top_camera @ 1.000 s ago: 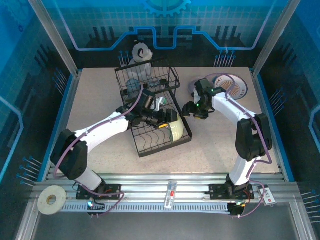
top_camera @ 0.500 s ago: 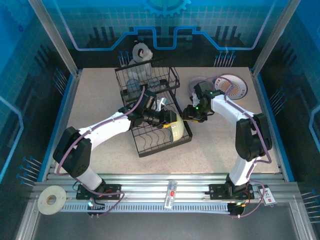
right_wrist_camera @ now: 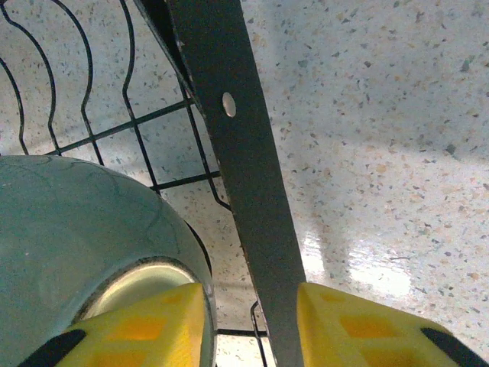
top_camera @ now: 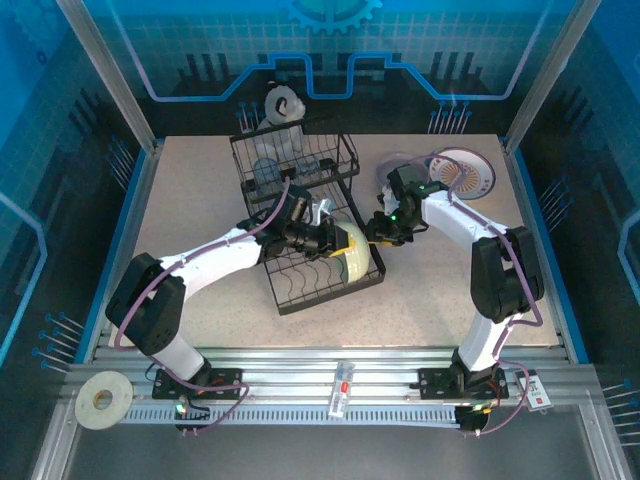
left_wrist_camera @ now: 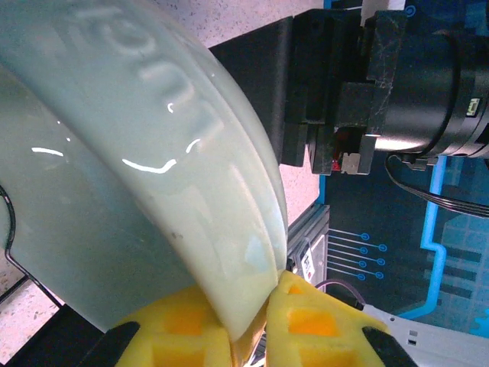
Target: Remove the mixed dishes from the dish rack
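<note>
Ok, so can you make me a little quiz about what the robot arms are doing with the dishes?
1. True or false: the left gripper pinches the rim of the pale green bowl.
2. What sits between the fingers of the right gripper? A a side rail of the dish rack; B a spoon; C a cup.
3. Fill in the word: the striped plate lies outside the rack, on the ____.
Key: 1 true; 2 A; 3 table.
</note>
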